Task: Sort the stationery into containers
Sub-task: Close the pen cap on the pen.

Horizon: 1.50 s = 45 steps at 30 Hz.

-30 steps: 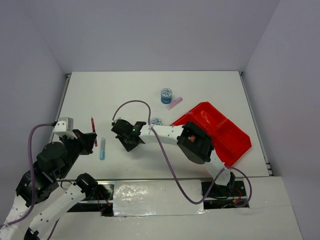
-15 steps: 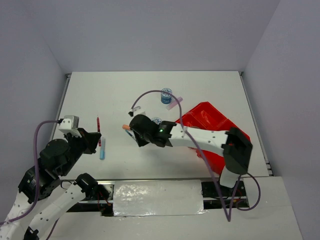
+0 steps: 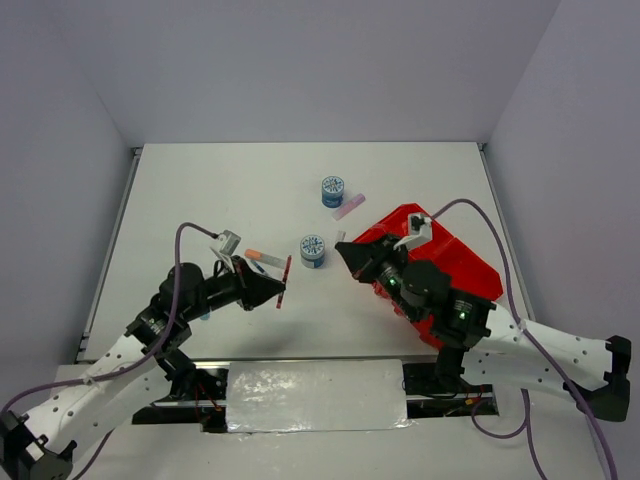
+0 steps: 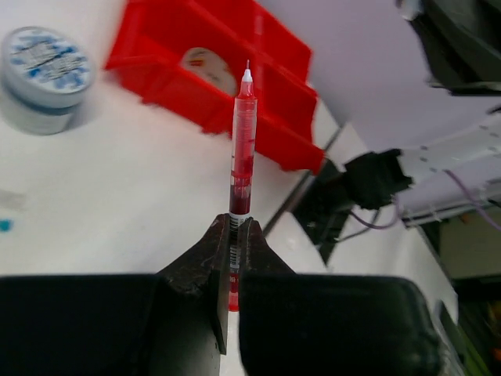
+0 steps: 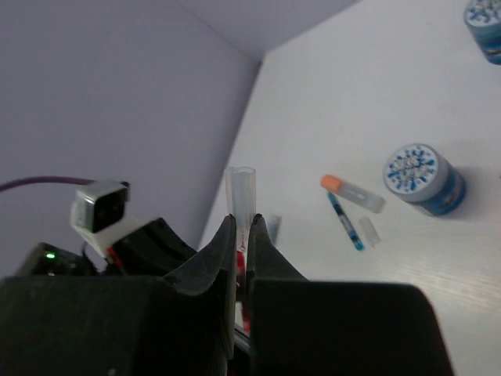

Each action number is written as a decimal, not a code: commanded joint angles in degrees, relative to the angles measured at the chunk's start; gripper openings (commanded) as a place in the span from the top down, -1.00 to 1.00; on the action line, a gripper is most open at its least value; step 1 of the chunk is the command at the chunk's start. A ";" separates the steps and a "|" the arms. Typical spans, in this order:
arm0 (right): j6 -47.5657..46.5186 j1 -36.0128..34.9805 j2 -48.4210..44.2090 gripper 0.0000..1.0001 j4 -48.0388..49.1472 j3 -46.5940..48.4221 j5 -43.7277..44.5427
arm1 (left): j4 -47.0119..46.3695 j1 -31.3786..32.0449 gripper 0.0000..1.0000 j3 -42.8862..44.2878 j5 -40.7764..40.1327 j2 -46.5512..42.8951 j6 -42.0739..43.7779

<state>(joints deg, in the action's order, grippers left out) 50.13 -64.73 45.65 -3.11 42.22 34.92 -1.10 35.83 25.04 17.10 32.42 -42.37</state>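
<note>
Both clamped, left pincer pinching red pen, right pincer pinching clear tube

Left hand clamped; right hand apparently clamped too.

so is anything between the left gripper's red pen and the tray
Yes: the right gripper, shut on a clear tube, hangs at the red tray's edge, between it and the red pen in the left gripper.
</note>
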 commanded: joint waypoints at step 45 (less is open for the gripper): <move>-9.79 -2.95 8.93 1.00 32.82 -2.75 -10.04 | -20.08 3.89 1.00 -2.89 6.19 -2.28 -2.28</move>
<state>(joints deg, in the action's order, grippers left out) 41.98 -67.26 54.04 29.17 36.45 23.57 -19.18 39.53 21.56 23.62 30.85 -46.24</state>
